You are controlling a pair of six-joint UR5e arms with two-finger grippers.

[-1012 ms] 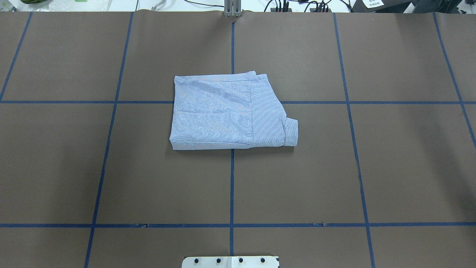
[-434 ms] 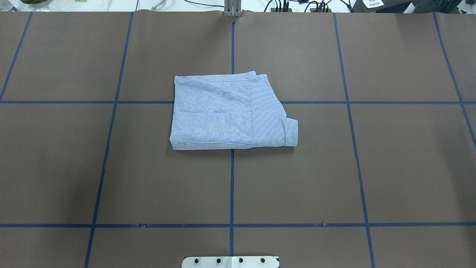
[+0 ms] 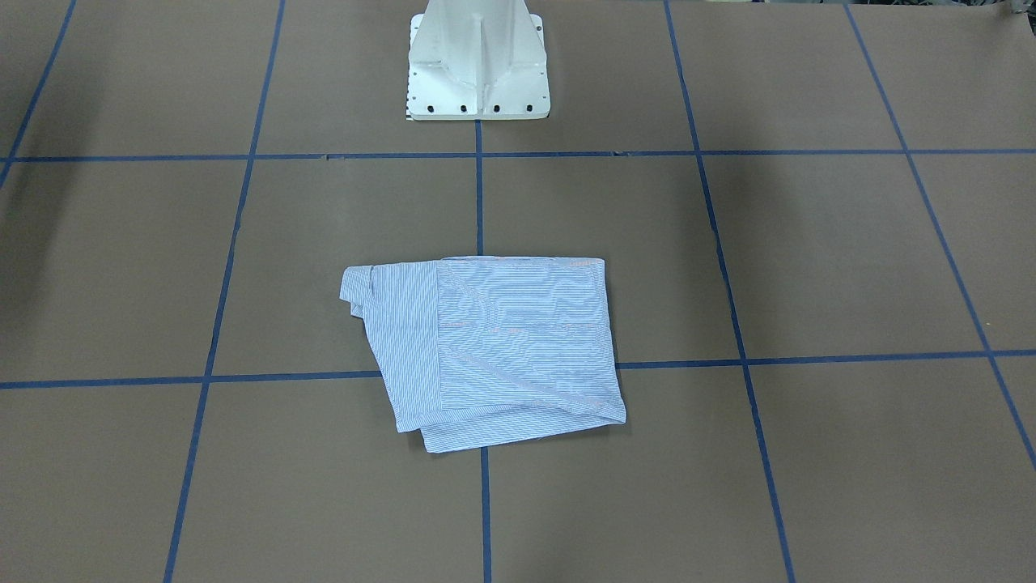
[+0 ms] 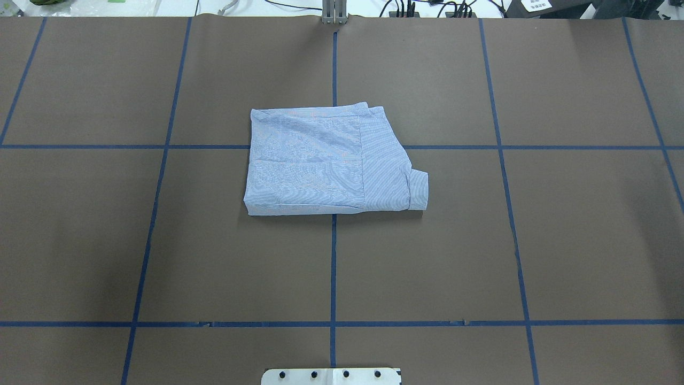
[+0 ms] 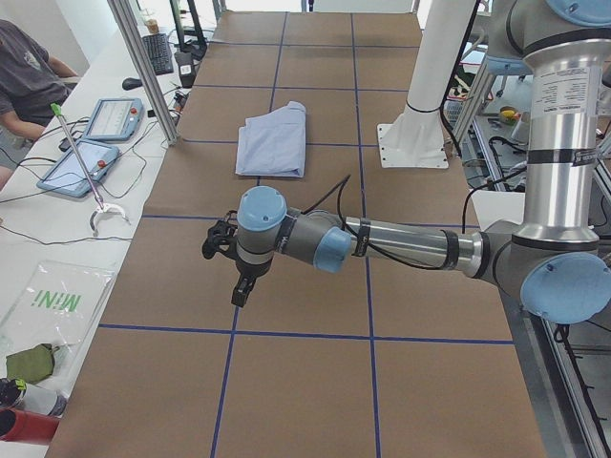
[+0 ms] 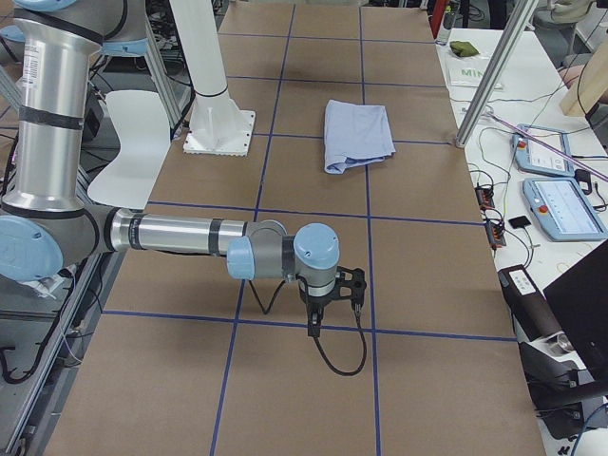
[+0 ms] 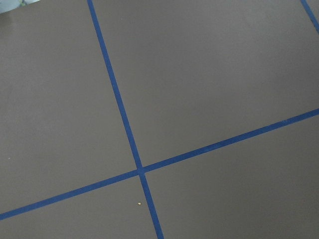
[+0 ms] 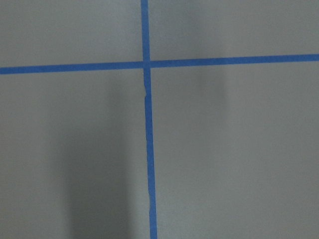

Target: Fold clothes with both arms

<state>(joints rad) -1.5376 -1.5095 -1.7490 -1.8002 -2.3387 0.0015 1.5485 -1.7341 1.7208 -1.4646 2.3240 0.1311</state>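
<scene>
The clothes are one light blue-and-white striped shirt, folded into a flat packet at the middle of the table, with a cuff sticking out on its right side. It also shows in the front-facing view as the shirt and in both side views. The left gripper hangs over bare table far from the shirt, seen only from the side. The right gripper likewise hovers over bare table at the other end. Both are wide open. Both wrist views show only brown table and blue tape, apart from a bit of the side bench in a corner of the left one.
The white pedestal base stands at the robot's edge of the table. Blue tape lines grid the brown surface. A side bench holds tablets, cables and a seated person. Metal posts rise along the far edge.
</scene>
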